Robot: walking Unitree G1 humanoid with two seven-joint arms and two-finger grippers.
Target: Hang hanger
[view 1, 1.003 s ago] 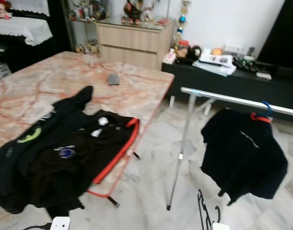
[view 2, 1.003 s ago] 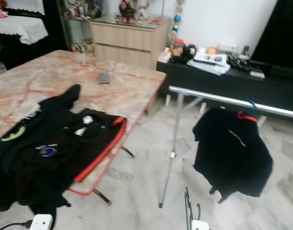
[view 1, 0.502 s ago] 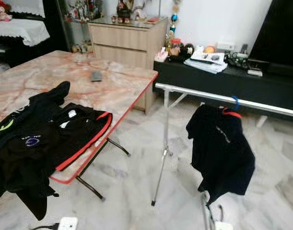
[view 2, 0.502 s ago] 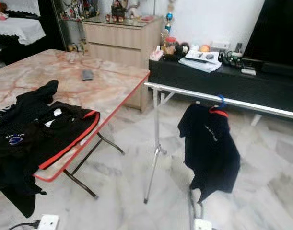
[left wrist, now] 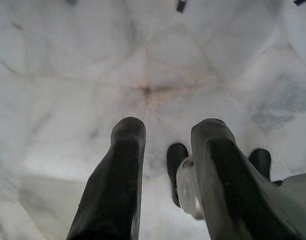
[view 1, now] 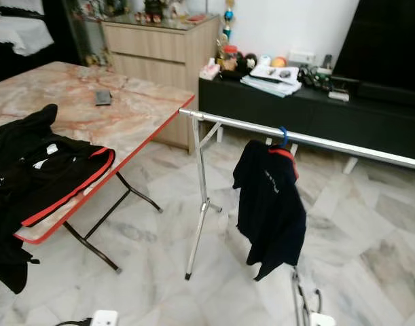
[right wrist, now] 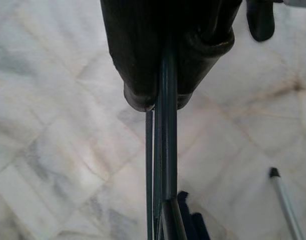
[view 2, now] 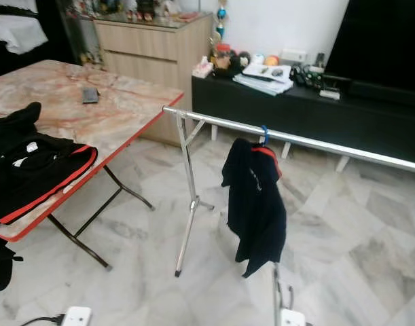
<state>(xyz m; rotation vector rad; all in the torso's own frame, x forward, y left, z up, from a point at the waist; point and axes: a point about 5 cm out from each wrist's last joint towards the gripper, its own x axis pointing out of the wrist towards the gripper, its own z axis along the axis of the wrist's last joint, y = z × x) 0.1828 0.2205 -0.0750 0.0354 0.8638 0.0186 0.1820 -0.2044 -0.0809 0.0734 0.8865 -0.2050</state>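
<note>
In the right wrist view my right gripper (right wrist: 163, 100) is shut on a thin dark hanger (right wrist: 163, 165), which runs down from between the fingers over the marble floor. The same hanger (view 1: 301, 299) pokes up at the bottom right of the eye view. A silver clothes rail (view 1: 309, 140) crosses the middle of the room. A black shirt (view 1: 269, 204) hangs from it on a blue hanger hook (view 1: 283, 134). My left gripper (left wrist: 168, 132) is open over bare floor with nothing between its fingers.
A marble-top folding table (view 1: 125, 112) with a red edge stands at left, with black clothes (view 1: 37, 173) heaped on it. The rail's leg (view 1: 197, 210) stands between table and shirt. A black TV bench (view 1: 295, 109) and a wooden cabinet (view 1: 159, 47) line the far wall.
The whole view has swung to the right, so the table has slid left and the rail with the shirt sits nearer the middle. The hanger stays in my right gripper.
</note>
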